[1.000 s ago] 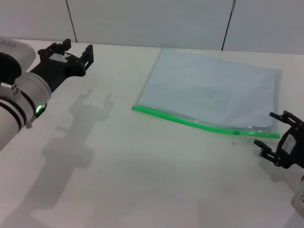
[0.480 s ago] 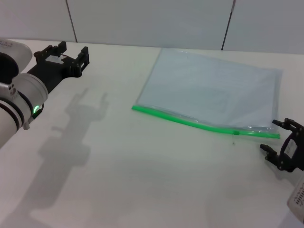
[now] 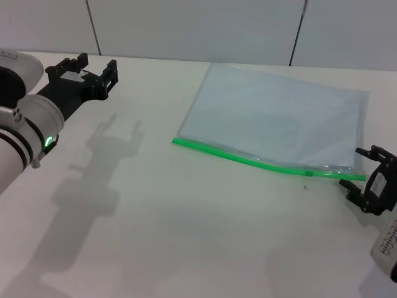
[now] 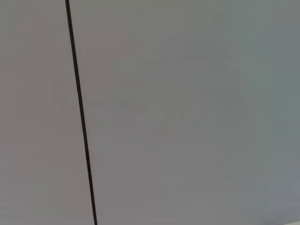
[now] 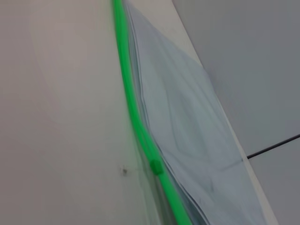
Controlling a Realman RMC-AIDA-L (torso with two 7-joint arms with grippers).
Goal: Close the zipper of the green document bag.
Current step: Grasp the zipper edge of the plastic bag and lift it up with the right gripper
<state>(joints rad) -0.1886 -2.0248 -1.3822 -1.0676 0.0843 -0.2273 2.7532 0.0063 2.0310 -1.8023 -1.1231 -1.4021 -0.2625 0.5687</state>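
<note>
The green document bag (image 3: 279, 118) lies flat on the white table (image 3: 186, 236), right of centre, pale blue-grey and translucent. Its zipper (image 3: 248, 160) runs as a bright green strip along the near long edge. A tiny green slider tab (image 3: 308, 173) sits near the strip's right end. My right gripper (image 3: 353, 169) is open at that right end, low over the table, its fingers either side of the bag's corner. The right wrist view shows the zipper (image 5: 133, 108), the slider tab (image 5: 156, 166) and the bag (image 5: 187, 126) close up. My left gripper (image 3: 85, 67) hangs open far left, well away from the bag.
A grey wall (image 3: 198, 28) with dark seams stands behind the table's far edge. The left wrist view shows only that wall and one seam (image 4: 80, 112). My left arm's shadow (image 3: 105, 161) falls on the table left of the bag.
My right gripper has moved down toward the zipper's right end and now stands at the bag's corner. The left gripper drew back slightly to the left. The bag has not moved.
</note>
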